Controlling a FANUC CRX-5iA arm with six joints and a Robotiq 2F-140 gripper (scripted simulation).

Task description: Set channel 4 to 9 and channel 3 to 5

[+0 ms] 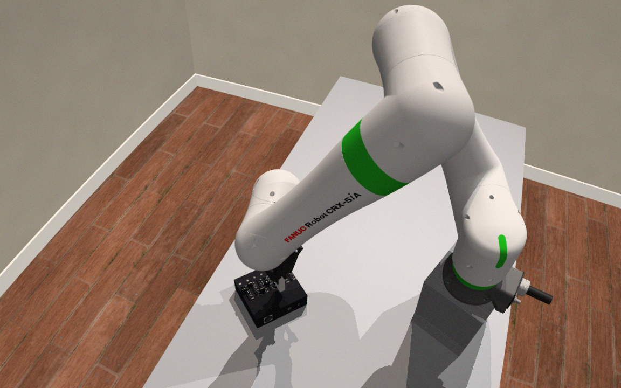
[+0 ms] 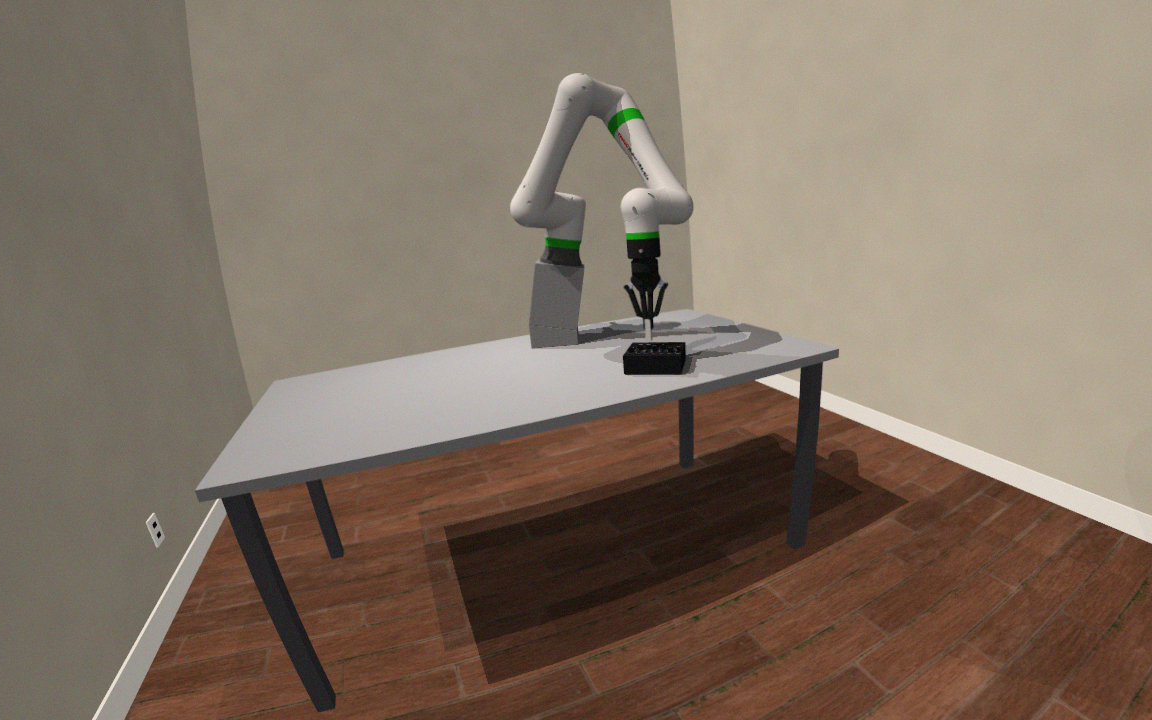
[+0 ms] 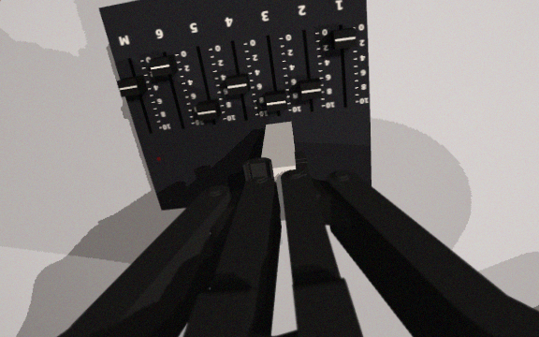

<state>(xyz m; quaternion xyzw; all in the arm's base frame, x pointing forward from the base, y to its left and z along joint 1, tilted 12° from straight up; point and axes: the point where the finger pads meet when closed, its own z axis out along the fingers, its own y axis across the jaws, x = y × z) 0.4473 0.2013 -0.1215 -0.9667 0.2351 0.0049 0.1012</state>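
The black lighting desk (image 1: 281, 304) (image 2: 654, 361) (image 3: 335, 136) stands upright on the grey table (image 1: 375, 241) (image 2: 428, 394). In the wrist view its labels read M, 6, 5, 4, 3, 2, 1 from left to right, upside down. The channel 3 cap (image 3: 275, 101) sits near the 9 end of its scale. The channel 4 cap (image 3: 237, 85) sits around 6. My gripper (image 1: 280, 285) (image 2: 647, 333) (image 3: 281, 143) is shut and empty. Its pale tips point straight down just on my side of the channel 3 cap, close to it; I cannot tell if they touch.
The other caps: channel 1 (image 3: 344, 38) near the 0 end, channel 2 (image 3: 311, 90) near 8, channel 5 (image 3: 207, 112) near 9, channel 6 (image 3: 159, 66) near 2, M (image 3: 129, 87) around the middle. The arm's grey base (image 1: 453, 309) stands behind the desk. The table's edge lies close to the desk's left.
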